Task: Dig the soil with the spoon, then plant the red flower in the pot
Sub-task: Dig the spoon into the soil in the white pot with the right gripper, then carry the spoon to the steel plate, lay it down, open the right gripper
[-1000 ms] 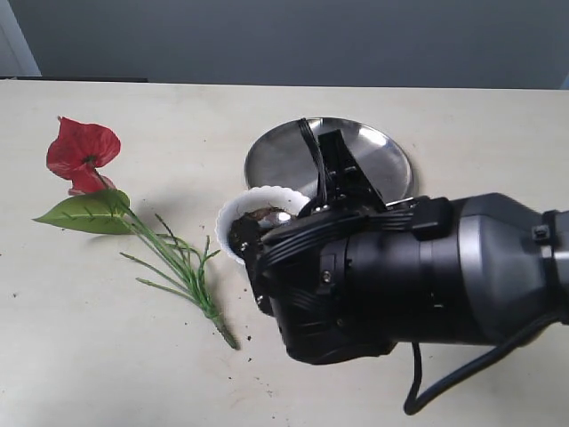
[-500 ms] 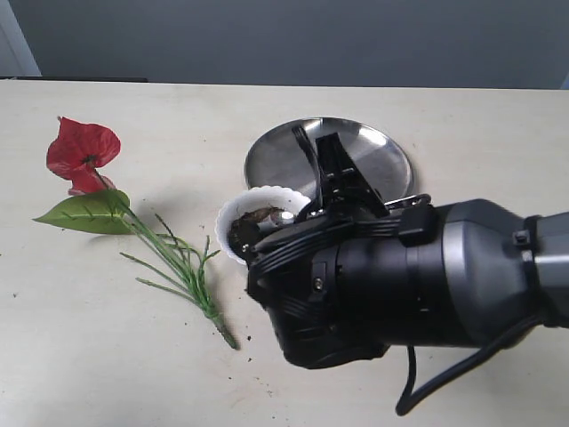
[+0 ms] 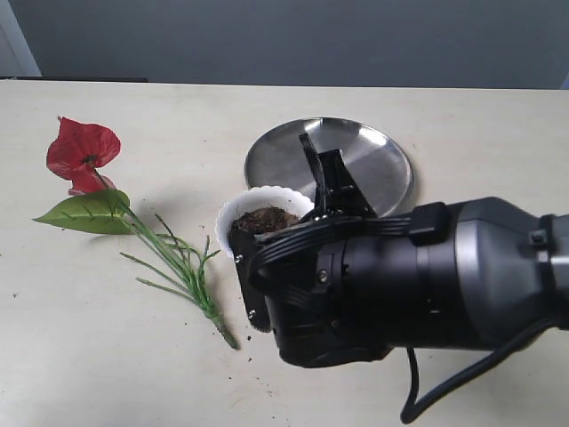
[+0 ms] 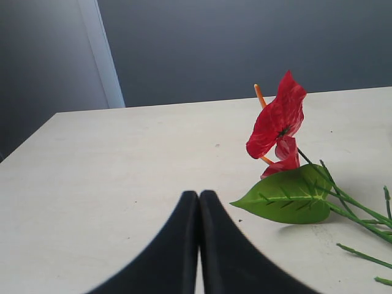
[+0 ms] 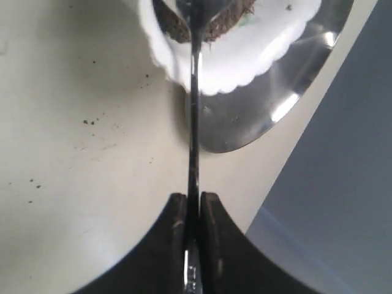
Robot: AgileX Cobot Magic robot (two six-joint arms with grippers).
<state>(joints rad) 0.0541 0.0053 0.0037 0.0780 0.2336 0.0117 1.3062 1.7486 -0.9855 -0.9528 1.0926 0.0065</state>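
The white scalloped pot (image 3: 233,216) holds dark soil (image 3: 265,219) and stands in front of the steel plate. My right gripper (image 3: 322,171) hovers just right of the pot, its bulky arm covering the pot's near side. It is shut on the spoon (image 5: 195,122), whose handle runs from the gripper (image 5: 193,199) to the pot (image 5: 245,58), the bowl over the soil (image 5: 217,26). The red flower (image 3: 82,149) lies flat at the left with its leaf (image 3: 87,213) and stems (image 3: 182,271). My left gripper (image 4: 198,196) is shut and empty, held well above the table.
A round steel plate (image 3: 364,156) lies behind and to the right of the pot, also seen as the plate (image 5: 263,116) past the pot in the right wrist view. Soil crumbs (image 5: 92,122) are scattered on the table near the pot. The right arm (image 3: 418,285) fills the front right.
The spoon's bowl showed in the pot half a second ago; now the arm hides it and the soil looks level. The right arm shifted slightly. The flower has not moved.
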